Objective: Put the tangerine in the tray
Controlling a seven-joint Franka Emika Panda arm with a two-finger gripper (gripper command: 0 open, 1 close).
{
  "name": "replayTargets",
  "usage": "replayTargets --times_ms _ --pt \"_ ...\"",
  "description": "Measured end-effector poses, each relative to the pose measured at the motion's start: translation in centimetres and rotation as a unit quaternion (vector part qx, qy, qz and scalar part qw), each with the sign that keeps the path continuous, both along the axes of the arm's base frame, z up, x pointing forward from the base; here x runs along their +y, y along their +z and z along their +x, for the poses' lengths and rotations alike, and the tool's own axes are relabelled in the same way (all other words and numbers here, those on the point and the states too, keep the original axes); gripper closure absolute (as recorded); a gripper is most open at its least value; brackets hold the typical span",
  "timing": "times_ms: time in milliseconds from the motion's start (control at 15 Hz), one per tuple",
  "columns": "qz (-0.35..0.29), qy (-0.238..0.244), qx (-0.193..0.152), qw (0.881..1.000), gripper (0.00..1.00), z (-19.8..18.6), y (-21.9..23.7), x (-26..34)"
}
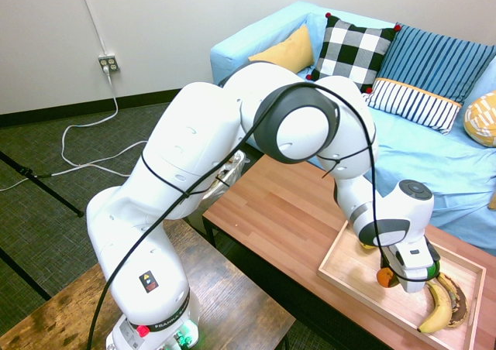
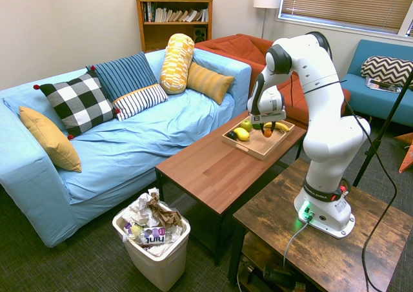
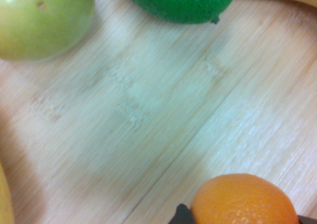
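Orange tangerine (image 2: 268, 133) clamped in the tool (image 2: 268, 128); wooden tray (image 2: 260, 151) beneath; green apple (image 2: 246, 124) nearby.

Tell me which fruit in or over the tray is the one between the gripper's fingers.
The tangerine, the only orange fruit; the others are green, dark or yellow.

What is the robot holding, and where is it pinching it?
It's holding the orange tangerine, with the gripper pinching it by its sides.

Bright orange tangerine (image 3: 243, 200); pale wood tray (image 2: 262, 149); light green apple (image 3: 42, 21); deep green lime (image 3: 183, 1); yellow banana (image 1: 439, 311); reddish-brown surface (image 2: 210, 172); light blue sofa (image 2: 122, 143); black-and-white checked pillow (image 2: 80, 103).
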State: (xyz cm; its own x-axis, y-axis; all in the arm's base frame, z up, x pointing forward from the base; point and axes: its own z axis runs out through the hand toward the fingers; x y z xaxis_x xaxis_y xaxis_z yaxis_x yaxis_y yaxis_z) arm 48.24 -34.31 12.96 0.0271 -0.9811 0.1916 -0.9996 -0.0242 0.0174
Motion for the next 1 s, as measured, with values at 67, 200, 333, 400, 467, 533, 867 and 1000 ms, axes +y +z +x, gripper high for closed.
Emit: replayTargets --times_ms 67,200,333,400,467,533,867,1000 --pt "0.003 -0.002 -0.001 1.000 1.00 0.2 -0.5 0.0" --pt "0.007 -0.002 0.000 1.000 1.00 0.6 -1.3 0.2" --pt "0.011 -0.001 0.002 1.000 0.00 0.8 -1.7 0.3" --pt "0.013 0.000 0.004 1.000 0.00 0.8 -1.9 0.3" --pt "0.015 0.001 0.005 1.000 0.00 0.8 -1.9 0.3" --pt "0.016 0.001 0.005 1.000 0.00 0.7 -2.0 0.3" --pt "0.022 0.005 0.008 1.000 0.00 0.5 -2.6 0.4" --pt "0.025 0.007 0.005 1.000 0.00 0.4 -2.6 0.3"
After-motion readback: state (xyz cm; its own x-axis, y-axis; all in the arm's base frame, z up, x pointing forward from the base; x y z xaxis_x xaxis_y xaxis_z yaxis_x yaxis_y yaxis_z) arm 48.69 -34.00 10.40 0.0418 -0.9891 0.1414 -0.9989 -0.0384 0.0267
